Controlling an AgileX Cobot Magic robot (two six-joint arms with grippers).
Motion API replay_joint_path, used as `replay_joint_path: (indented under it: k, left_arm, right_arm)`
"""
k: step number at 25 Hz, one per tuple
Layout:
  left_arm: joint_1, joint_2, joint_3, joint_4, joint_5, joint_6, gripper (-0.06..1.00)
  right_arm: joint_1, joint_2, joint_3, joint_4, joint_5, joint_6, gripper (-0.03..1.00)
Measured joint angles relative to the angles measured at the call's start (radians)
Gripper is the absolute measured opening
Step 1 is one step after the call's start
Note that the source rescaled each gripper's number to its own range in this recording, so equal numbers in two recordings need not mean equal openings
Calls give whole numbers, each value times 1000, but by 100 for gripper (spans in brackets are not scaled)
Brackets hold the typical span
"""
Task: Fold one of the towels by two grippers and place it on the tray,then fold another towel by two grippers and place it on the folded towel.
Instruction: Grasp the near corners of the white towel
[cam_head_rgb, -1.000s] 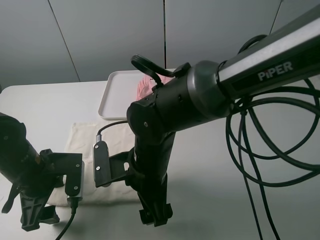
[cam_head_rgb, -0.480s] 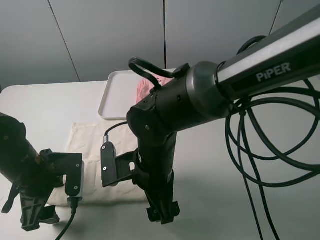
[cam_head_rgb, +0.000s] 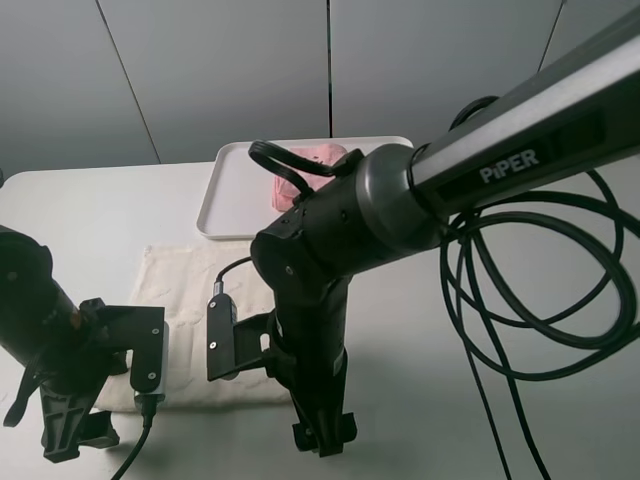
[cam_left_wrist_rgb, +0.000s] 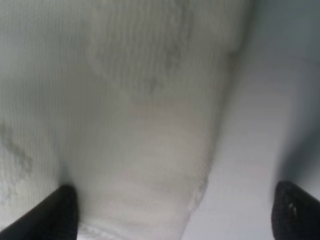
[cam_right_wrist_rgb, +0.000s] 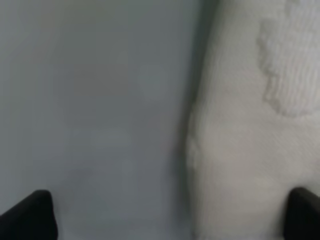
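Blocking most of the overhead view, the right arm (cam_head_rgb: 340, 225) hid the middle and right side of the cream towel (cam_head_rgb: 175, 285) and the near right part of the tray (cam_head_rgb: 232, 195). The pink towel (cam_head_rgb: 318, 155) sat on the tray at the far side of the bench (cam_head_rgb: 80, 210). A black cable loop (cam_head_rgb: 285, 165) crossed in front of it, so its fold could not be read. The cream towel lay flat on the bench, just near of the tray, left of centre. The left arm (cam_head_rgb: 40, 320) was cut off by the left frame edge.

Both wrist views were very close and blurred, with only the tips showing at the frame corners.

The left fingers (cam_left_wrist_rgb: 62, 212) stood spread wide at the towel's near left corner. One tip was over the cloth and the other over bare bench, with the towel edge running between them. Nothing was held.

The right fingers (cam_right_wrist_rgb: 30, 215) were also spread wide, at the towel's near right corner. One tip was over bare bench and the other over cloth, with the edge between them. They gripped nothing.

Couldn't tell whether any tip actually touched the cloth or bench.
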Motion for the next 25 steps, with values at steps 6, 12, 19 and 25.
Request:
replay_joint_path:
  k: [6,12,19,25]
  left_arm:
    - [0,0,0,0,0,0,100]
    - [0,0,0,0,0,0,100]
    - [0,0,0,0,-5,8,100]
    - [0,-2,18,24,-38,3,99]
  right_arm:
    - [0,7,-2,-26,-49,38,51]
    - [0,9,-5,-26,-67,65,1]
    - [0,10,-6,-26,-67,75,0]
    - [0,10,-6,-26,-67,106,0]
